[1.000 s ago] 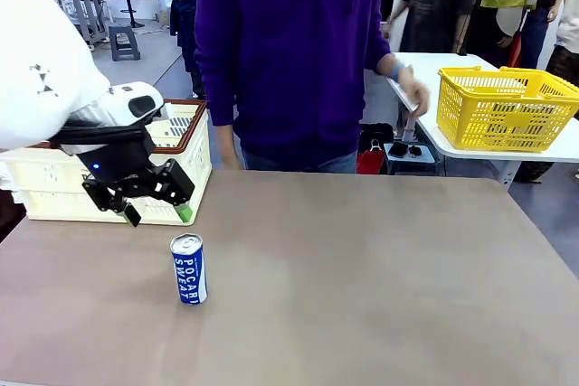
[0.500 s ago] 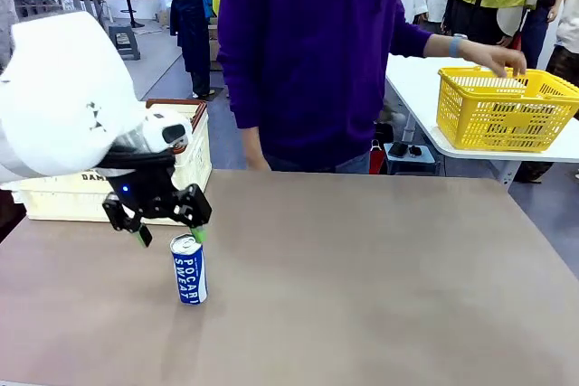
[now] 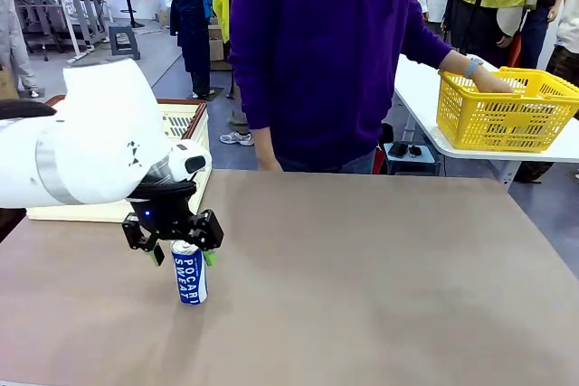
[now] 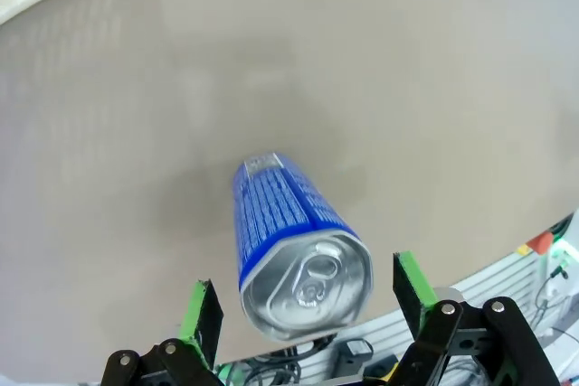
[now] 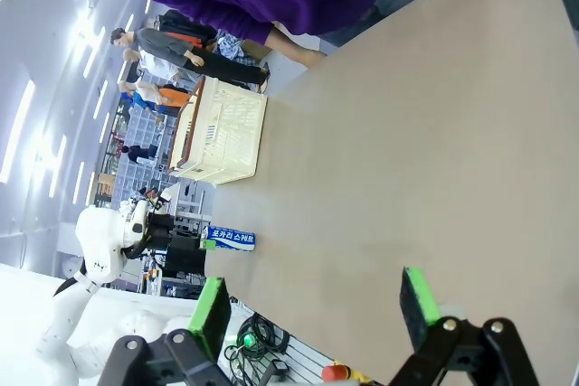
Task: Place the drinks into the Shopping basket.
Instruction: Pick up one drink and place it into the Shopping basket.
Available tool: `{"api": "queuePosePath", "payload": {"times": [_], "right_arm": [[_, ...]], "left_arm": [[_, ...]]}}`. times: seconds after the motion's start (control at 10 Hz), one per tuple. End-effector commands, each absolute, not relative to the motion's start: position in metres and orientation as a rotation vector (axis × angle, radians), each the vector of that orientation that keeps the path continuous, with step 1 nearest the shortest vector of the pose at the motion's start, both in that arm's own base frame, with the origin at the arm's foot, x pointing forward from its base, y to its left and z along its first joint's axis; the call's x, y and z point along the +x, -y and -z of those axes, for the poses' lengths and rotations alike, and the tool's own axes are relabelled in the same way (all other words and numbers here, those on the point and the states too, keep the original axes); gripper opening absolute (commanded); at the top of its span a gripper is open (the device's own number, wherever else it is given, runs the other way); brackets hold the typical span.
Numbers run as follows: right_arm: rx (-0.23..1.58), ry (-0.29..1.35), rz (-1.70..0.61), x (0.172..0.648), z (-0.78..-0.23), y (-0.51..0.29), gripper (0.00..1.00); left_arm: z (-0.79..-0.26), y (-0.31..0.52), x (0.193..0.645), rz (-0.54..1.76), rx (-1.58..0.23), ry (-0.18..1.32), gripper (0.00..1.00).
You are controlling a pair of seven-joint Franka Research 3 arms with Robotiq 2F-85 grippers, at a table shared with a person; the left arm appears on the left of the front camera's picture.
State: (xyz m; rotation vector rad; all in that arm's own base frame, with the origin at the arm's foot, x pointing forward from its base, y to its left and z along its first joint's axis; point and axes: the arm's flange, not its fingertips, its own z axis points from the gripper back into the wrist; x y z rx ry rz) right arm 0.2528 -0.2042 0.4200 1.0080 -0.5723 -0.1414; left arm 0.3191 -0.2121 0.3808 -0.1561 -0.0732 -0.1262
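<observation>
A blue drink can (image 3: 190, 279) marked "SWEAT" stands upright on the brown table, left of centre. My left gripper (image 3: 184, 255) is lowered over its top and is open, with one green pad on each side of the can. In the left wrist view the can (image 4: 280, 223) shows its silver top between the fingers (image 4: 204, 312), with gaps on both sides. The cream Shopping basket (image 3: 195, 124) with a brown rim sits behind my left arm at the table's far left. My right gripper (image 5: 315, 306) is open and holds nothing; from it the can (image 5: 232, 239) and the basket (image 5: 222, 128) show far off.
A person in a purple top (image 3: 326, 51) stands at the far edge of the table and reaches one hand into a yellow mesh basket (image 3: 502, 113) on a white side table at the right. The table's middle and right are bare.
My left gripper has come forward and down from beside the Shopping basket and now straddles the top of the blue can. The person's hand has moved into the yellow basket.
</observation>
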Motion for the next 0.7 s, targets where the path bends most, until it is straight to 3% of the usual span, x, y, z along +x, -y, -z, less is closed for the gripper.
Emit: {"api": "queuePosePath", "payload": {"times": [0.0,0.3,0.5,0.6], "right_arm": [[1.023,0.603,0.120,0.2550,-0.4213,0.2068,1.00],[1.023,0.603,0.120,0.2550,-0.4213,0.2068,1.00],[1.023,0.603,0.120,0.2550,-0.4213,0.2068,1.00],[1.023,0.603,0.120,0.2550,-0.4213,0.2068,1.00]], "left_arm": [[-0.3710,0.2164,0.3220,0.111,-0.141,0.076,1.00],[-0.3708,0.2163,0.3227,0.117,-0.139,0.087,1.00],[-0.3706,0.2171,0.3245,0.113,-0.112,0.151,0.43],[-0.3696,0.2187,0.3250,0.124,-0.109,0.138,0.00]]}}
